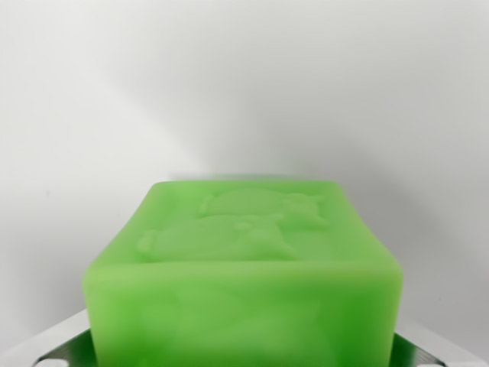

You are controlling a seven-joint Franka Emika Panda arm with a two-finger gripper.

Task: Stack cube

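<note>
Clearly the green cube (243, 275) fills the lower middle of the frame, very close to the camera, with a raised relief pattern on its top face and a fainter one on the face turned toward the lens. It sits level, its near edge running almost straight across the lower third of the picture.

At the bottom left and bottom right corners, pale metal parts of the claw (243, 355) peek out from behind the cube, one on each side. Seated between them like this, the cube looks gripped by the claw, though the contact faces themselves are hidden behind the block.

Beyond the cube there is only a pale grey-white background, brighter toward the upper left of the frame and darker just behind the cube's far edge. Whether that is the counter or a wall cannot be told.

As to progress: the pick-up seems done, judging by how the cube rides with the camera. No second cube is in view, so the stacking itself is not yet done; finding the base block, lining up over it and setting this one down remain.
</note>
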